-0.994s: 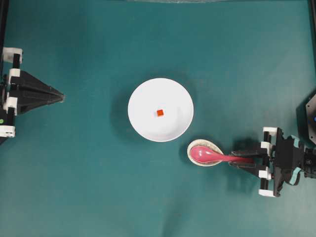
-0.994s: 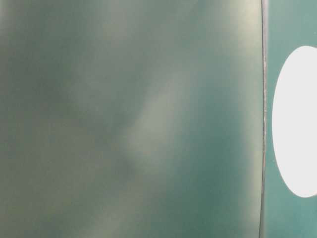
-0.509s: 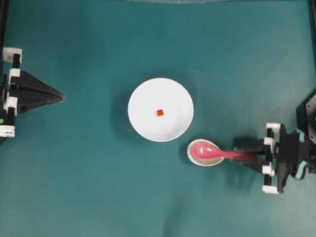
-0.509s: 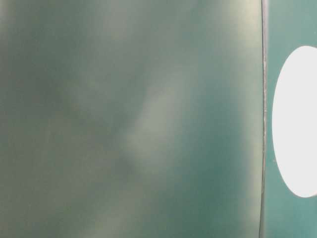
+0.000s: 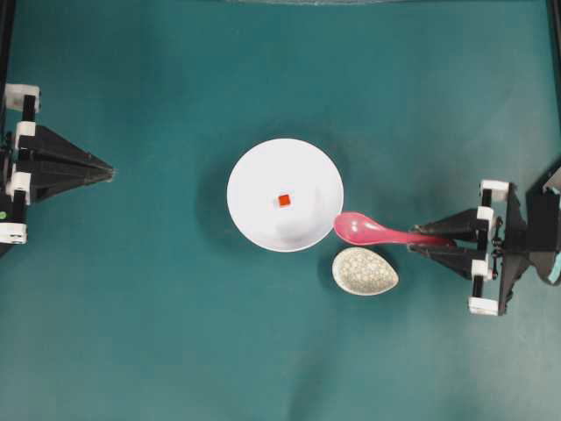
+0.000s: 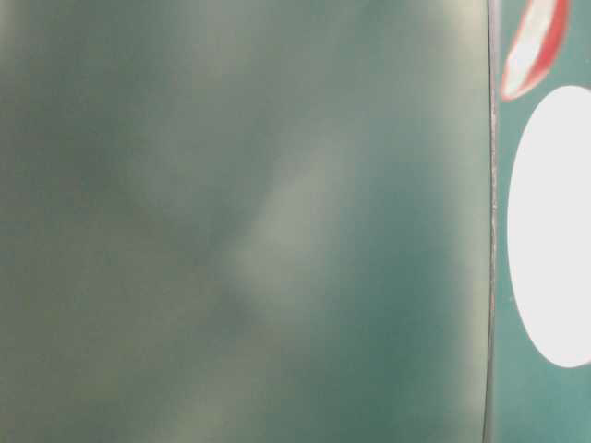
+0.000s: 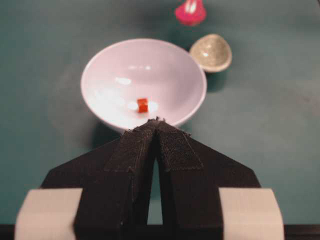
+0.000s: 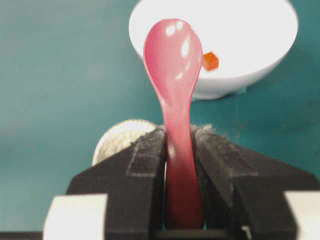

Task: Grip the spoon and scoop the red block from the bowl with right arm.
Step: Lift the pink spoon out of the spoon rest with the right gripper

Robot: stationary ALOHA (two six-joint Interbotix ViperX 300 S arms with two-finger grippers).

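Observation:
My right gripper [image 5: 431, 239] [image 8: 178, 131] is shut on the handle of the pink spoon [image 5: 368, 231] [image 8: 172, 60], which hangs in the air pointing left. The spoon's scoop end sits just off the right rim of the white bowl [image 5: 263, 219] [image 8: 250, 30], above the small speckled dish. The tiny red block [image 5: 284, 201] [image 8: 210, 61] [image 7: 143, 105] lies near the bowl's middle. My left gripper [image 5: 110, 172] [image 7: 156, 121] rests far left, shut and holding nothing, pointing at the bowl [image 7: 115, 65]. A blurred piece of the spoon [image 6: 533, 41] shows at the top right of the table-level view, above the bowl [image 6: 554, 221].
A small speckled grey-cream egg-shaped dish [image 5: 365, 271] [image 7: 211, 52] [image 8: 120, 137] sits on the green table just below the spoon and to the bowl's lower right. Most of the table-level view is a blurred green surface.
The right gripper lifted the spoon out of the speckled dish and carried it up the overhead view, towards the bowl's right rim. The left arm stayed still.

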